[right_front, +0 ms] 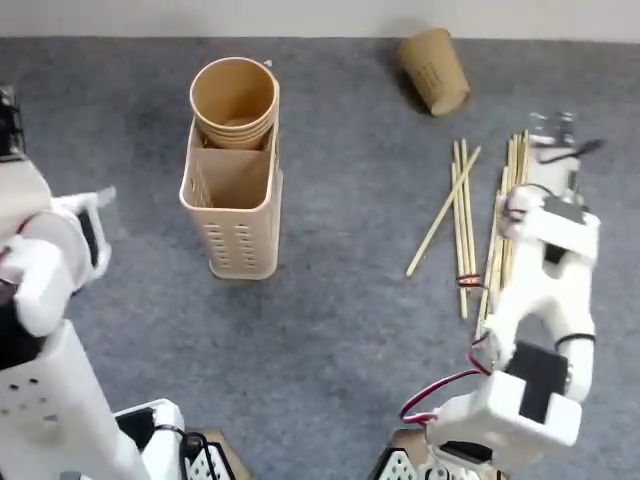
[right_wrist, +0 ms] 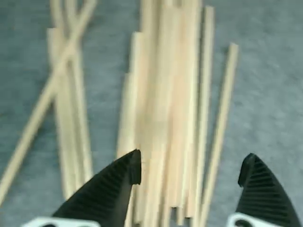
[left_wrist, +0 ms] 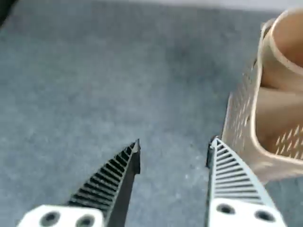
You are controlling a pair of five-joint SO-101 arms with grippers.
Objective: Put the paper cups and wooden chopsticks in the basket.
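While the left hand (left_wrist: 175, 142) and right hand (right_wrist: 192, 156) gape empty, grey carpet (right_front: 340, 300) under basket (right_front: 235, 240) and chopsticks (right_front: 463, 220), pale wall (right_front: 320, 15) behind

Parted jaws over loose wooden chopsticks (right_wrist: 165, 109)

The grey carpeted counter (right_front: 340, 300) carried an upright basket (right_front: 235, 225), a tipped paper cup (right_front: 435, 70) and loose wooden chopsticks (right_front: 464, 215).

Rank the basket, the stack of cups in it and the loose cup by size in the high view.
1. basket
2. stack of cups
3. loose cup, on its side
The stack sits nearer the camera, so 2 and 3 are unsure.
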